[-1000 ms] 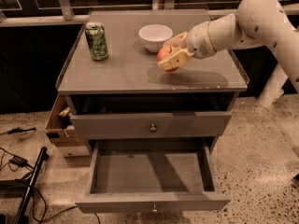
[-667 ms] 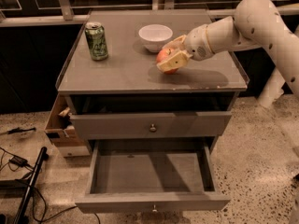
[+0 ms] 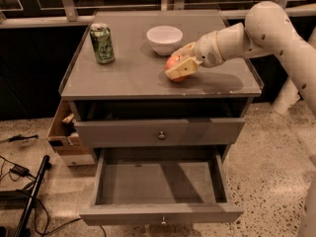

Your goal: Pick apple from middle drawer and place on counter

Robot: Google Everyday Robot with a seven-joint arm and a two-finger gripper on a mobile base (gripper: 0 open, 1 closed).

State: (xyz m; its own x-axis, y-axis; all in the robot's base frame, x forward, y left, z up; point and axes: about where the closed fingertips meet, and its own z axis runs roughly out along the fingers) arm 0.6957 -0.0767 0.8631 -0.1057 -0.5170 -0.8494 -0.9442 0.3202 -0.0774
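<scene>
Gripper [image 3: 173, 64] fingers [image 3: 181, 69] pinch the round red apple [image 3: 174, 60] over the flat grey counter [image 3: 131, 70].

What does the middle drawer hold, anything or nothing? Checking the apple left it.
Empty: the middle drawer stands open, its floor bare. The gripper holds the apple at the counter.

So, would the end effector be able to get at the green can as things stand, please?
Probably not right away: the end effector, low over the right half of the counter, is closed around the apple. The path itself looks free; bare counter lies between it and the green can.
</scene>
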